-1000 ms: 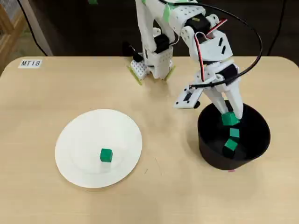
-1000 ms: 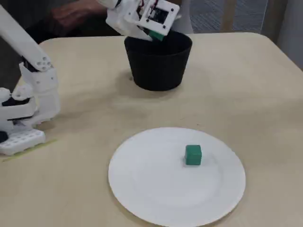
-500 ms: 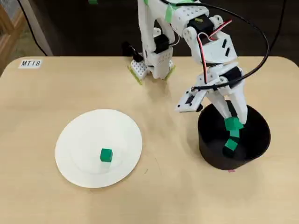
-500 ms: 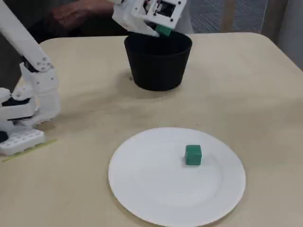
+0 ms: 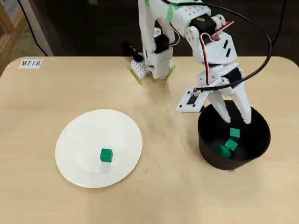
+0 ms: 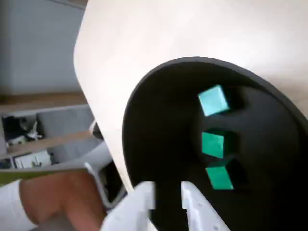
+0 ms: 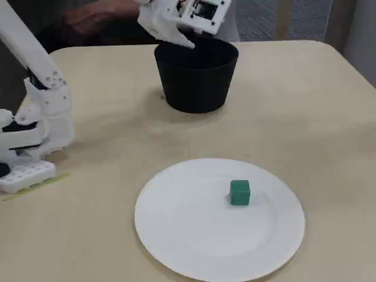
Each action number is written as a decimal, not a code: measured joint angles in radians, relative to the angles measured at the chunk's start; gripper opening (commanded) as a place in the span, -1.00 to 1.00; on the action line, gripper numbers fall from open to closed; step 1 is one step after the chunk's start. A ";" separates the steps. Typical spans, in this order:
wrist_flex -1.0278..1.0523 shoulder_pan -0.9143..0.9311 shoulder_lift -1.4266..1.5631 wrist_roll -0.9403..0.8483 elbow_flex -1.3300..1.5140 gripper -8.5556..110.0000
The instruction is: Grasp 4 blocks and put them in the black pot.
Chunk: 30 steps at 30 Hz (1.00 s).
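We see the gripper hanging over the black pot with its two white fingers spread apart and nothing between them. In the wrist view the fingertips show at the bottom edge, with a gap between them, just above the pot's dark inside.

Three green blocks lie on the pot's floor in the wrist view: one tilted, a second below it, and a third nearest the fingertips. From overhead we make out three green patches in the pot, close together.

The fourth block sits on the white plate, a little off its centre, well apart from the pot. In the fixed view this block sits right of the plate's middle.

The pot stands near the table's right edge in the overhead view, the plate towards the left. The arm's base is clamped at the table's far edge, and a small label lies at the far left corner
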 measured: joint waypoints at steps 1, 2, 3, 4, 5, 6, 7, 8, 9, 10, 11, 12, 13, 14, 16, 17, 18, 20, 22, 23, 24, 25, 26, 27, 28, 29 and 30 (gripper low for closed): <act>0.014 0.002 0.000 0.012 -0.012 -0.90; 0.026 0.015 0.000 0.017 -0.026 -0.90; 0.041 0.035 0.000 0.026 -0.043 -0.90; 0.071 0.064 -0.002 0.032 -0.067 -0.90; 0.103 0.101 -0.006 0.035 -0.097 -0.90; 0.140 0.149 -0.021 0.040 -0.140 -0.90; 0.183 0.198 -0.034 0.038 -0.181 -0.90; 0.230 0.259 -0.054 0.040 -0.227 -0.90; 0.273 0.325 -0.078 0.040 -0.278 -0.90; 0.319 0.391 -0.100 0.041 -0.321 -0.90; 0.370 0.465 -0.120 0.055 -0.354 -0.90; 0.411 0.538 -0.130 0.063 -0.379 -0.90; 0.443 0.609 -0.132 0.072 -0.391 -0.90; 0.477 0.683 -0.133 0.078 -0.399 -0.90; 0.531 0.788 -0.140 0.086 -0.408 -0.90; 0.563 0.831 -0.140 0.087 -0.408 -0.90; 0.592 0.873 -0.140 0.087 -0.408 -0.90; 0.612 0.917 -0.140 0.083 -0.391 -0.90; 0.581 0.933 -0.140 0.064 -0.341 -0.90; 0.549 0.933 -0.141 0.055 -0.310 -0.90; 0.506 0.931 -0.147 0.046 -0.281 -0.90; 0.462 0.925 -0.160 0.032 -0.250 -0.90; 0.422 0.919 -0.184 0.015 -0.227 -0.90; 0.385 0.911 -0.218 -0.006 -0.218 -0.90; 0.357 0.907 -0.252 -0.037 -0.218 -0.90; 0.331 0.900 -0.287 -0.060 -0.218 -0.90; 0.295 0.897 -0.314 -0.080 -0.212 -0.90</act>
